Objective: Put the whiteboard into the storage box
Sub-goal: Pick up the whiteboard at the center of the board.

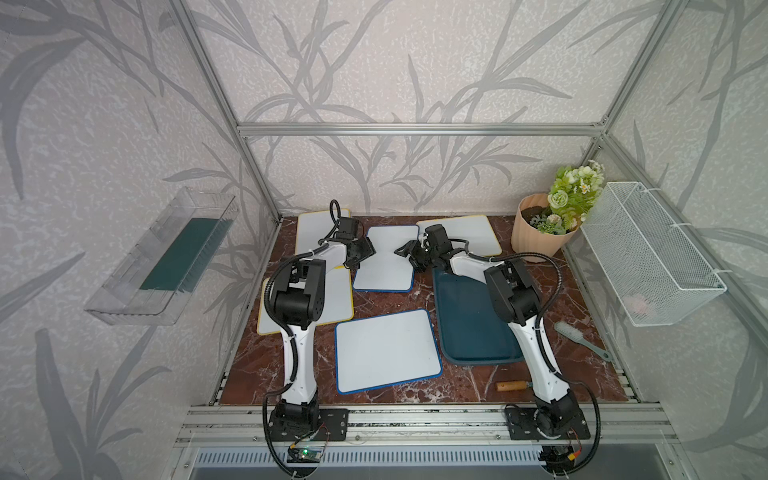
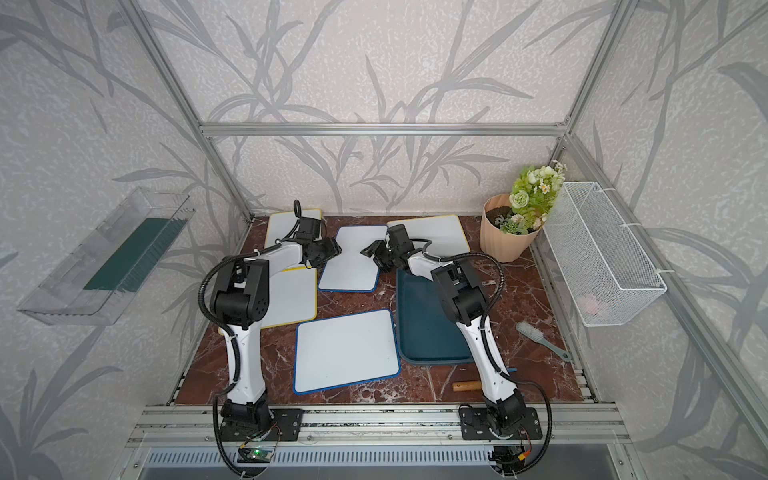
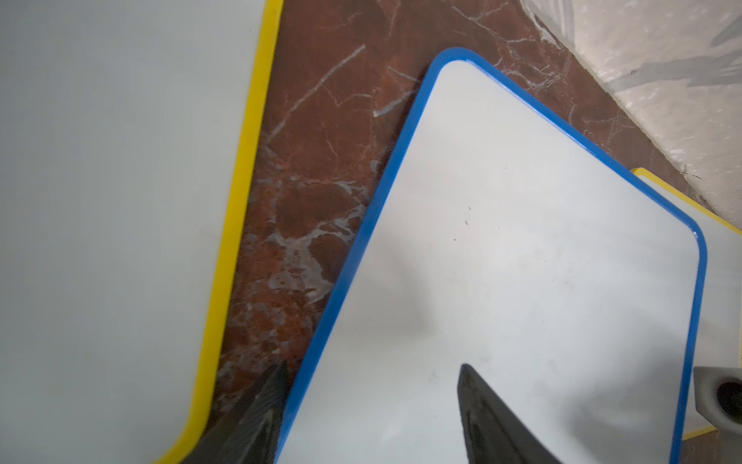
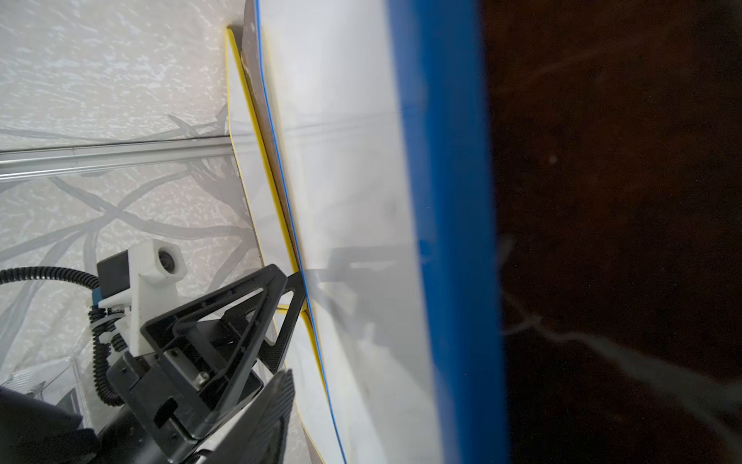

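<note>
Storage box (image 1: 465,324) lies open, though the right arm (image 1: 512,296) overhangs it.

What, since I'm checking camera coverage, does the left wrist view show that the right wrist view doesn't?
Only the left wrist view: the blue-rimmed whiteboard seen face-on, the left claw open astride its blue edge, and the right arm's camera mount. Only the right wrist view: that claw from outside, the left arm's camera mount and a frame bar. Both: the whiteboard, a yellow-rimmed board and the patterned wall.
</note>
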Controlling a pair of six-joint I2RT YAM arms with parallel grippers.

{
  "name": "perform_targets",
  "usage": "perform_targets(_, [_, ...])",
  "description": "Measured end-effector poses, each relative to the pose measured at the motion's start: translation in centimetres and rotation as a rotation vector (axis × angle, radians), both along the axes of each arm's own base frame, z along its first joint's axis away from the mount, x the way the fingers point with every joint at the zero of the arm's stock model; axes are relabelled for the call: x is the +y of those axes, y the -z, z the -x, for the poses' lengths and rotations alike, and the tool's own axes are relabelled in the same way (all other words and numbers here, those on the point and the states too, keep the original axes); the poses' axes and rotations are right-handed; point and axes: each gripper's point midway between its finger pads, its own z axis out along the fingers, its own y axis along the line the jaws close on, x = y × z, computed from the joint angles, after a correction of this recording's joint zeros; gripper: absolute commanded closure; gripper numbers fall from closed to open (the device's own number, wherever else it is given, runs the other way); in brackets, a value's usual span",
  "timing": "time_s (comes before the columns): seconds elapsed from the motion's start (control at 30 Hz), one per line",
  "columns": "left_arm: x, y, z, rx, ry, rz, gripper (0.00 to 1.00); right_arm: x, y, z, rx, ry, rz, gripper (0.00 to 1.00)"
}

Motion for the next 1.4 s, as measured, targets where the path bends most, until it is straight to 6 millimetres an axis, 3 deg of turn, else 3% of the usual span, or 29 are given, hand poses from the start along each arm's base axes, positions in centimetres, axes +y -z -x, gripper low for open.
perform_targets(0.17, [0.0, 0.0, 0.0, -0.001, -0.001, 0.001, 0.32, -0.5, 0.2, -0.5, -0.027, 0.025, 0.025, 0.52])
perform_targets(0.43, [0.0, 0.0, -0.1, -0.007, -0.001, 0.005, 0.32, -1.2, -0.4, -1.4, -0.101, 0.092, 0.033, 0.54])
perform_targets(0.7, [-0.2, -0.1, -0.1, -0.01, -0.002, 0.017, 0.32, -1.3, -3.3, -1.7, -0.21, 0.143, 0.004, 0.59])
perform_targets(0.93, [-0.5, -0.1, 0.0, -0.007, 0.006, 0.038, 0.32, -1.1, -6.4, -2.3, -0.292, 0.167, -0.03, 0.71])
perform_targets(1.13, [-0.6, -0.2, 0.1, -0.009, 0.004, 0.046, 0.32, -1.4, -6.4, -2.5, -0.299, 0.187, -0.023, 0.75])
perform_targets(1.4, [-0.7, -0.2, 0.1, -0.009, -0.002, 0.055, 0.32, -1.7, -6.2, -2.8, -0.31, 0.204, 0.0, 0.88])
